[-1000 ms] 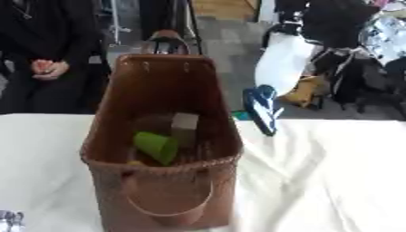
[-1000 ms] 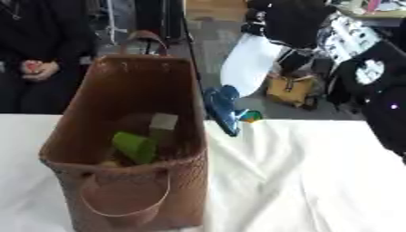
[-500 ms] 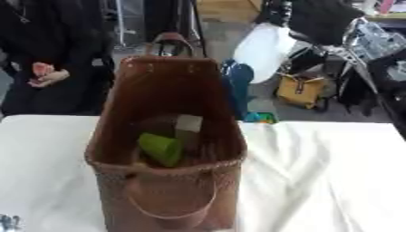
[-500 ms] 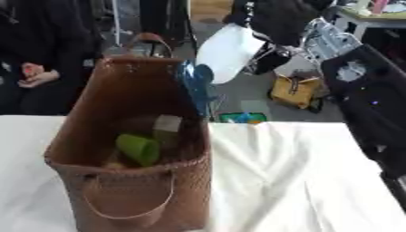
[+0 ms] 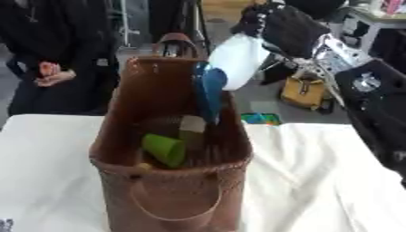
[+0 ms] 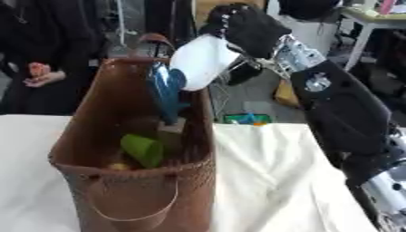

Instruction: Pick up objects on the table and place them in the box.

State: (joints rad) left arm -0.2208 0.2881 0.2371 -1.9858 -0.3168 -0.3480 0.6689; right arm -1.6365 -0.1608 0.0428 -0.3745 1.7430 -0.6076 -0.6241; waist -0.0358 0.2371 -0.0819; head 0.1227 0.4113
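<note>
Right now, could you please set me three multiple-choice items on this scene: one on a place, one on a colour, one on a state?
1. Where is the bottle's blue spray head?
A. over the basket's opening
B. flat on the cloth
C. under the table

2. What colour is the cup in the basket?
A. red
B. green
C. white

3. What is the right hand doing?
A. resting open on the cloth
B. holding the bottle
C. gripping the basket's handle

Answers:
1 A: the bottle is tilted, its head inside the rim of the basket.
2 B: the cup is green.
3 B: the right hand is curled round the bottle's base end.
</note>
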